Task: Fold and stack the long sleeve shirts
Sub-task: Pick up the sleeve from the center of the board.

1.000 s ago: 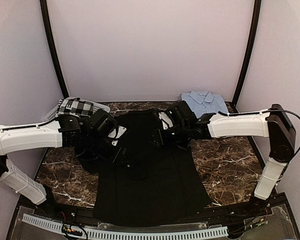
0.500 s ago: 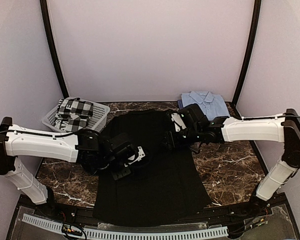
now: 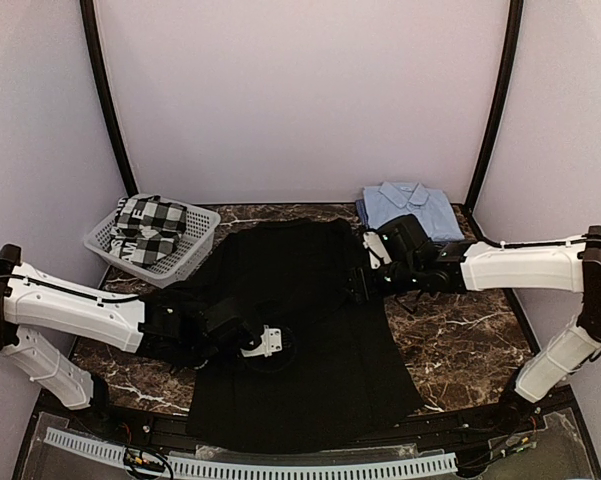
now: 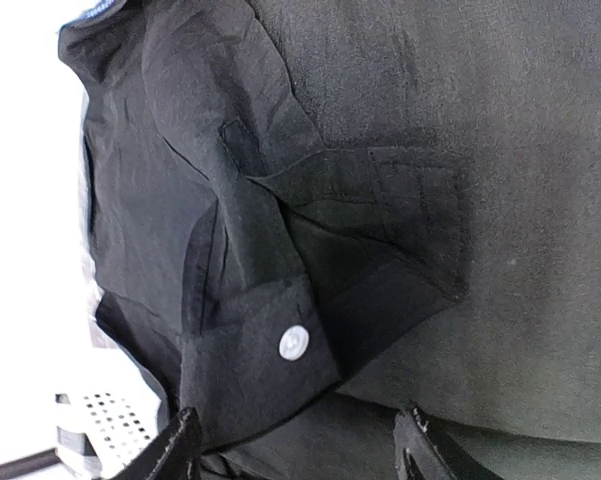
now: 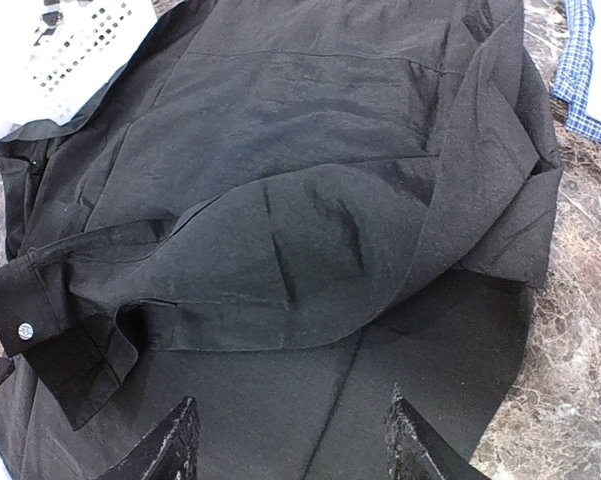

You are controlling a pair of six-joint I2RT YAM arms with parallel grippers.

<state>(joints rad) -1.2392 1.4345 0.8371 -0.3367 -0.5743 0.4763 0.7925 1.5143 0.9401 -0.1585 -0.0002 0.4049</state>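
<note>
The black long sleeve shirt (image 3: 310, 385) lies spread on the marble table, its sleeves folded in across the body. A sleeve cuff with a white button (image 4: 294, 343) lies just ahead of my left gripper (image 4: 300, 455), which hovers open over the shirt's middle (image 3: 272, 345). The same cuff (image 5: 25, 328) shows at the left of the right wrist view. My right gripper (image 5: 295, 440) stands open above the shirt's right side (image 3: 365, 278), with only flat cloth under it. The light blue shirt (image 3: 410, 207) sits folded at the back right.
A white basket (image 3: 198, 245) holding black-and-white checked cloth stands at the back left. Bare marble table (image 3: 460, 330) shows to the right of the black shirt. Black frame poles rise at both back corners.
My left gripper has turned while staying over much the same part of the shirt. My right gripper has drawn back to the right. Both jaws have spread wider.
</note>
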